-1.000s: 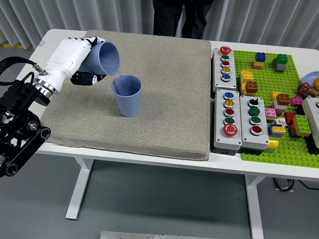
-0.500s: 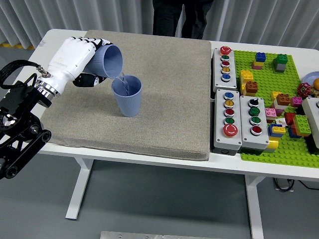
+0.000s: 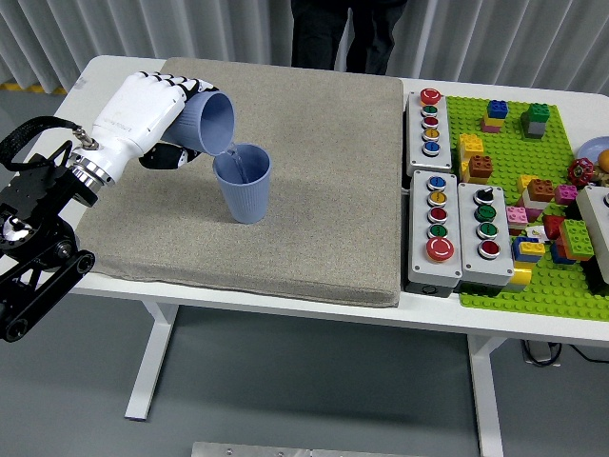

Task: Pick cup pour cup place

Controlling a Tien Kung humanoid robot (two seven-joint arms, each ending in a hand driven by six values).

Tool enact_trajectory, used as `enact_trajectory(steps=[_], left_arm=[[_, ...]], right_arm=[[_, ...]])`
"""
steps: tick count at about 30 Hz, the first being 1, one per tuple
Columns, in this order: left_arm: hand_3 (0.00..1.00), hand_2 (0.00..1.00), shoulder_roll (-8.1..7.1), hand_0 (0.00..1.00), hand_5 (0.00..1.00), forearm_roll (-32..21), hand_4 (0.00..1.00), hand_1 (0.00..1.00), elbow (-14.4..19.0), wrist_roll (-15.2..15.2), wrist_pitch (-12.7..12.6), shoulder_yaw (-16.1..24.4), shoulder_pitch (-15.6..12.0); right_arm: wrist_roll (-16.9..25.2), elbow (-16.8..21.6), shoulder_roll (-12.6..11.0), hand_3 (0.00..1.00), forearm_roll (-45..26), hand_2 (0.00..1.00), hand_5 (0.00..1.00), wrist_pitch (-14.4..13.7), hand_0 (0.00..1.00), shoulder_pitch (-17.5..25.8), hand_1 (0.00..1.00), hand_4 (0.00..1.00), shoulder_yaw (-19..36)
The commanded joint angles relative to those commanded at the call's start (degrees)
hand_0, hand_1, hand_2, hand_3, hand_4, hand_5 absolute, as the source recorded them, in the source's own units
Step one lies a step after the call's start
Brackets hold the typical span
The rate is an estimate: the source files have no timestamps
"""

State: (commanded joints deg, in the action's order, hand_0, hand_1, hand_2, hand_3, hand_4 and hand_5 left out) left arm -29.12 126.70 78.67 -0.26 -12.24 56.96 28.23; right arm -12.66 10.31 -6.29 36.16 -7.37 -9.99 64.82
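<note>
Now the left hand [image 3: 143,112] grips a ribbed blue cup [image 3: 206,122], tilted over another [image 3: 243,183].

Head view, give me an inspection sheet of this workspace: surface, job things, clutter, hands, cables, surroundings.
Surface: white table with a grey mat over its left and middle.
Job's things: tilted blue cup held mouth-down over the upright blue cup on the mat; liquid running between them.
Clutter: three button boxes right of the mat; green baseplate with coloured bricks further right.
Hands: left hand grasps the tilted cup; right hand not in view.
Cables: black cable looped at the left arm; another under the table's right end.
Surroundings: a person in dark clothes stands at the far side; grey floor.
</note>
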Motion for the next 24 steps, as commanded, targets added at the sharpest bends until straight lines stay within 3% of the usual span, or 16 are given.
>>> enact_trajectory(steps=[24], left_arm=[[0.543, 0.548, -0.68, 0.524, 0.038, 2.2, 0.682, 0.536, 0.5, 1.1, -1.0, -2.4, 1.8]], right_arm=[[0.2, 0.0, 0.0, 0.696, -0.5, 0.738, 0.275, 0.0, 0.721, -0.6, 0.689, 0.317, 0.0]])
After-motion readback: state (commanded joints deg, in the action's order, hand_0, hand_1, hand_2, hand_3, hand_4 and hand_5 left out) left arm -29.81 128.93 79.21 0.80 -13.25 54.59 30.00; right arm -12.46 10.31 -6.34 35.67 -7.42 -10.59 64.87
